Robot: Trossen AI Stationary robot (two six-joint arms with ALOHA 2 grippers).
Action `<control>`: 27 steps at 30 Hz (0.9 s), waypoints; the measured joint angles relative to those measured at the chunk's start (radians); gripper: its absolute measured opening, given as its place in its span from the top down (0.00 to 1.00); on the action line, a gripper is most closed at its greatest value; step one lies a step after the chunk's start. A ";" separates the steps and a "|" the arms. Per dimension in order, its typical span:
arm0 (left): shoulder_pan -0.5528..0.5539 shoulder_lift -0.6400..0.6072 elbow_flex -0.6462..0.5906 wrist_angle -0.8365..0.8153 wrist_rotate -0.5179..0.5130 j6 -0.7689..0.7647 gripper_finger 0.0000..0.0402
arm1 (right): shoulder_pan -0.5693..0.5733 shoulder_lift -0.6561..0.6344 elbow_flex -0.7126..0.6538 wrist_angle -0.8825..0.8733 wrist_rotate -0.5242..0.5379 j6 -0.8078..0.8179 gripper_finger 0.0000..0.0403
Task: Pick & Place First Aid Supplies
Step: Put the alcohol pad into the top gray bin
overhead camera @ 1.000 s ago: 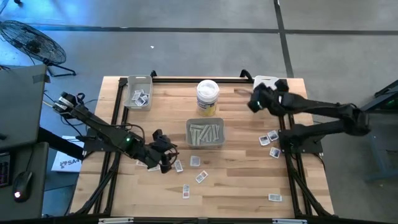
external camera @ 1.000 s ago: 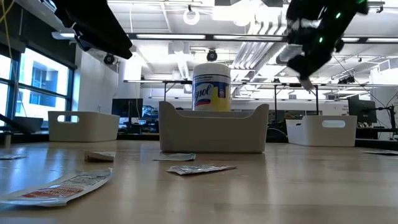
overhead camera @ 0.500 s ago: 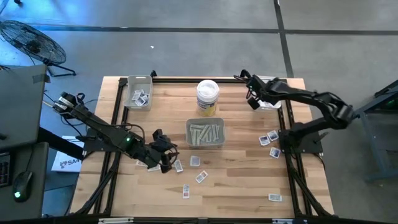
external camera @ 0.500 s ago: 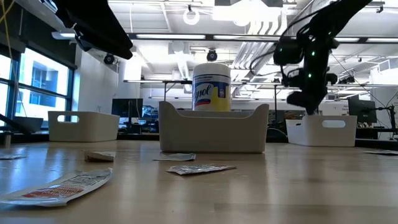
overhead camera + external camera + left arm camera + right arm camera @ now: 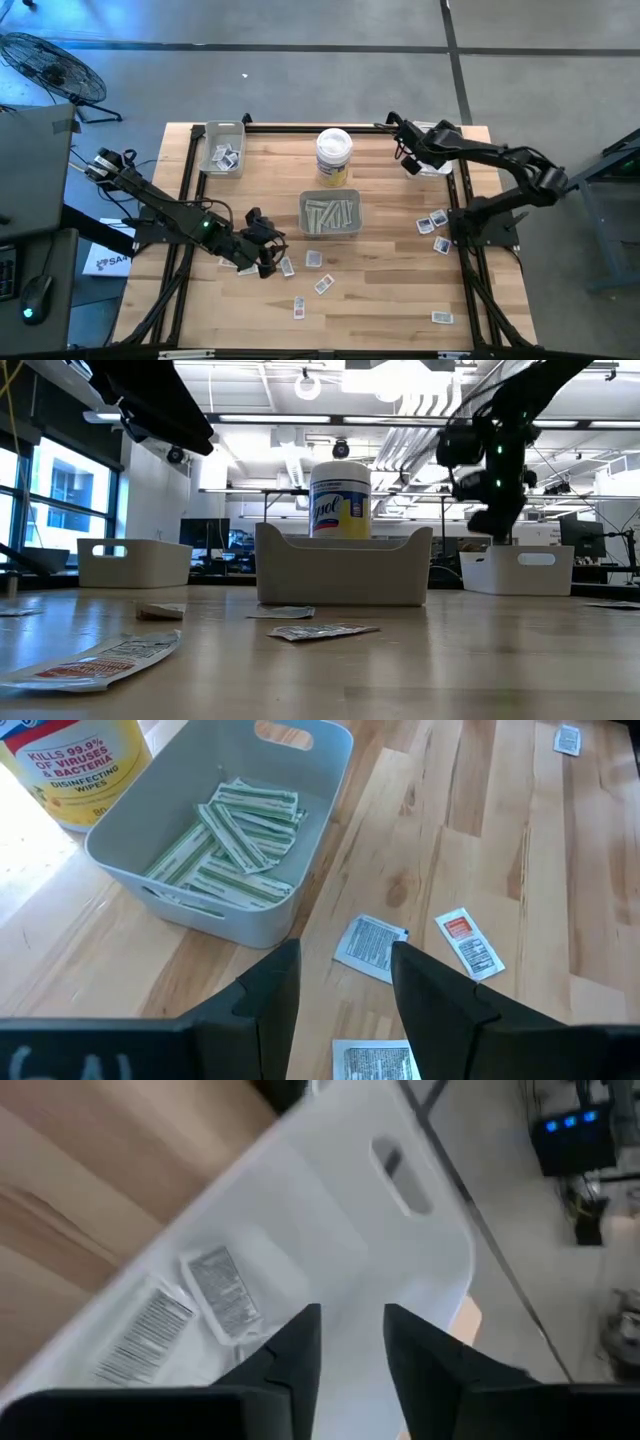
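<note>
Small white packets lie flat and scattered on the wooden table (image 5: 313, 259) (image 5: 432, 222). My left gripper (image 5: 345, 990) hovers open over the near left part (image 5: 268, 262), touching nothing, with one printed packet (image 5: 375, 1060) on the wood below it and another (image 5: 370, 942) just beyond. My right gripper (image 5: 352, 1340) stands open above the white tray (image 5: 330, 1230) at the far right (image 5: 408, 160), with nothing between its fingers. Two packets (image 5: 215, 1290) lie flat on that tray's floor.
A grey tray (image 5: 330, 215) holding long pale strips (image 5: 225, 840) stands mid-table. Behind it is a white tub with a yellow label (image 5: 333, 157). Another tray (image 5: 222, 148) with packets sits at the far left. More packets lie near the front edge (image 5: 298, 307) (image 5: 442, 317).
My right gripper has come down over the white tray at the far right corner and tipped more steeply downward, its arm folding in. Most of that happened early in the second; since then it has barely moved.
</note>
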 joint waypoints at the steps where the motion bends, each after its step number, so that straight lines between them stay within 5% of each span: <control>1: 0.000 0.000 0.000 0.000 0.000 0.000 0.61 | 0.012 -0.023 0.012 -0.013 -0.011 0.002 0.72; 7: 0.000 0.000 0.000 0.001 0.000 0.000 0.61 | 0.143 -0.176 0.049 -0.064 -0.187 0.056 0.72; 12: 0.000 0.000 0.000 0.008 -0.041 0.000 0.61 | 0.371 -0.230 0.049 -0.149 -0.320 0.154 0.76; 20: 0.000 0.000 0.000 0.008 -0.115 -0.003 0.61 | 0.794 -0.162 0.049 -0.315 -0.399 0.536 0.79; 27: 0.000 0.000 0.000 0.008 -0.095 -0.003 0.61 | 0.949 -0.013 0.049 -0.543 -0.450 0.832 0.79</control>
